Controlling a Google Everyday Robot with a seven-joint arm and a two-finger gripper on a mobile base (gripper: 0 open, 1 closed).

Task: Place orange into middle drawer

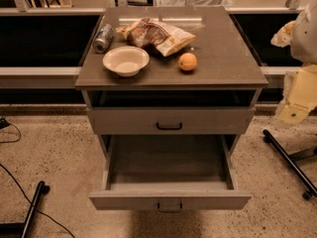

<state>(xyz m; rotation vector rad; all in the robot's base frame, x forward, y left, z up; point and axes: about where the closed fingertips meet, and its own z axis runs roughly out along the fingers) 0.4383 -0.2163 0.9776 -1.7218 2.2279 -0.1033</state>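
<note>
The orange (187,62) sits on the grey cabinet top (223,58), right of centre near the front edge. Below, the middle drawer (129,200) is pulled wide open towards me; its front is flat grey with a small black handle, and nothing shows inside it. My arm hangs at the right edge of the view, and the gripper (293,112) is at its cream-coloured lower end. It is to the right of the cabinet, higher than the top, well apart from the orange and holding nothing that I can see.
On the top stand a cream bowl (126,60), a tipped metal can (103,37) and a brown-and-yellow snack bag (158,36). A closed drawer front with a black handle (169,126) is above the open drawer. Black stand legs (290,162) and cables lie on the floor.
</note>
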